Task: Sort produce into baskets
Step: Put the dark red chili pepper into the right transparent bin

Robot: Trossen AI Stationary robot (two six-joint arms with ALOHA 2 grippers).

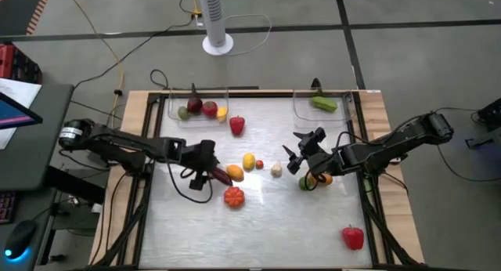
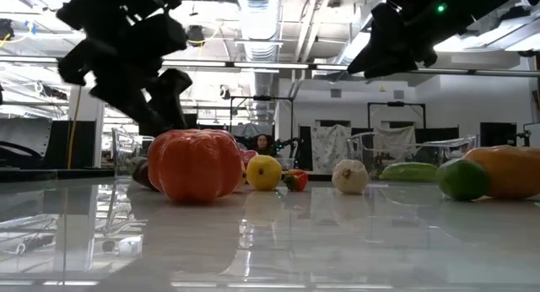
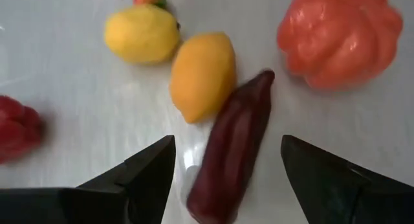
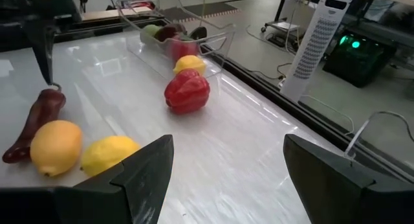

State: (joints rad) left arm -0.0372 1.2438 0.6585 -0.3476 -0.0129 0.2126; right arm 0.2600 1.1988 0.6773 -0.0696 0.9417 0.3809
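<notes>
A long dark red pepper (image 3: 233,153) lies on the table beside an orange-yellow lemon (image 3: 202,75), a yellow lemon (image 3: 141,33) and an orange tomato (image 3: 339,36). My left gripper (image 3: 226,166) is open and low, one finger on each side of the pepper's near end, touching nothing; it also shows in the high view (image 1: 210,175). My right gripper (image 1: 291,151) is open and empty above the table right of the middle, near a white garlic (image 1: 276,169). The left basket (image 1: 174,105) holds several pieces. The right basket (image 1: 301,106) holds a green cucumber (image 1: 323,104).
A lime (image 1: 304,182) and an orange fruit (image 1: 322,179) lie under my right arm. One red pepper (image 1: 237,126) lies near the left basket, another (image 1: 353,237) at the near right corner. A small red piece (image 1: 260,164) lies between lemon and garlic.
</notes>
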